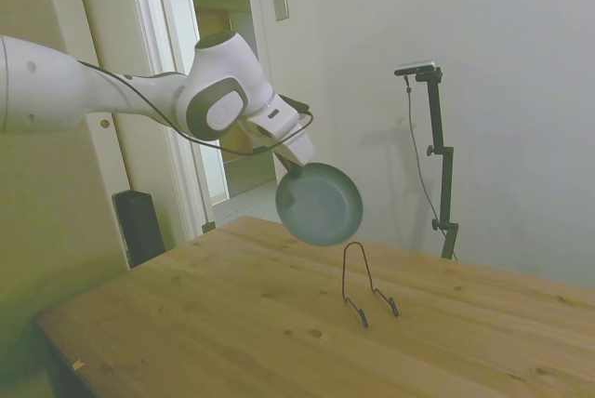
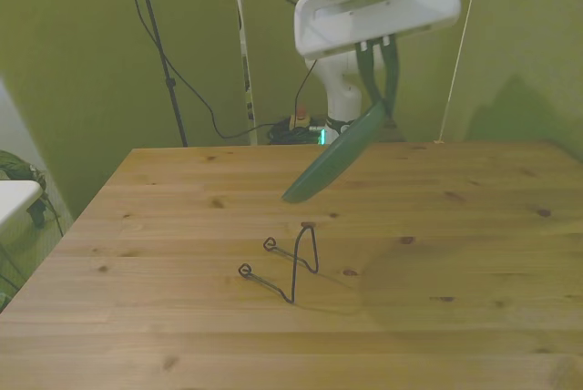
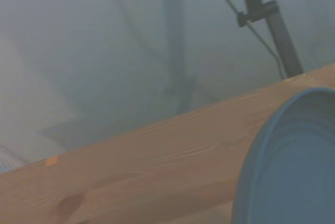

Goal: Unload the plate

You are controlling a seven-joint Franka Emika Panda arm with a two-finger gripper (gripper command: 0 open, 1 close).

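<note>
One plate (image 1: 319, 204), dark grey-green, round, shallow rim: we logged it aloft, clamped by its upper edge in the jaws (image 1: 290, 162) and hanging below them, tilted, clear of the counter (image 1: 279, 324). The wrist view showed its rim (image 3: 293, 166) close by, with the counter's edge beyond.

One wire stand (image 1: 365, 288), thin and black: empty, standing on the counter beneath the jaws and a little off from the plate's lowest edge, not touching it.

Step in hand, as we judged it: the plate was already off the stand and in carry; setting it down remained. The next move, we reckoned, called for swinging the plate away from the stand, lowering it toward bare counter, flattening its tilt, and only then releasing, lest the rim strike first or catch the wire.

One arm (image 1: 56, 86), white: it reached in high and nearly level, wrist bent downward, the gripper head (image 2: 375, 3) pointing down toward the counter.
</note>
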